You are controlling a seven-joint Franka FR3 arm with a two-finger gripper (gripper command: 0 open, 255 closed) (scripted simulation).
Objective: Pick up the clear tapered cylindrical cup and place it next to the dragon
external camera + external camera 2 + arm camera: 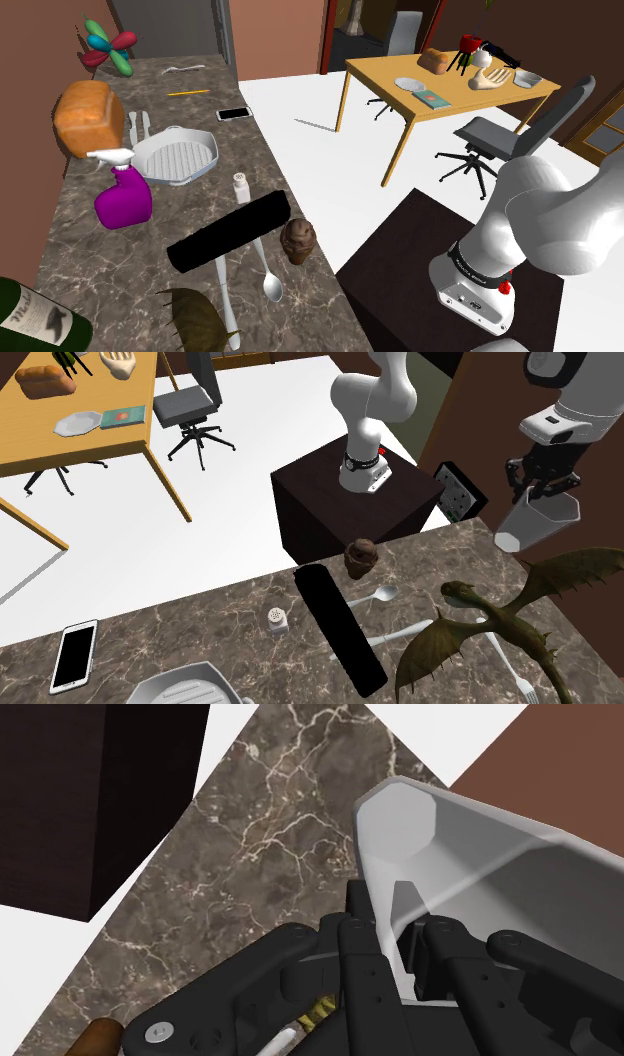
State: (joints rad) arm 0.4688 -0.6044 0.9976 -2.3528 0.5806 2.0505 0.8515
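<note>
The black fingers of the two-finger gripper are clamped on the wall of a translucent pale-grey tapered cup, gripping it at the rim. The cup hangs tilted, its narrow base pointing down toward the second exterior view's left. It is over the end of the dark veined marble counter. Below it in that view, apart from it, stands an olive-brown winged dragon figure. Beyond the dragon lie a grey metal spoon, a brown chocolate muffin and a long black rectangular block. The arm's dark box stand sits just past the counter's edge.
</note>
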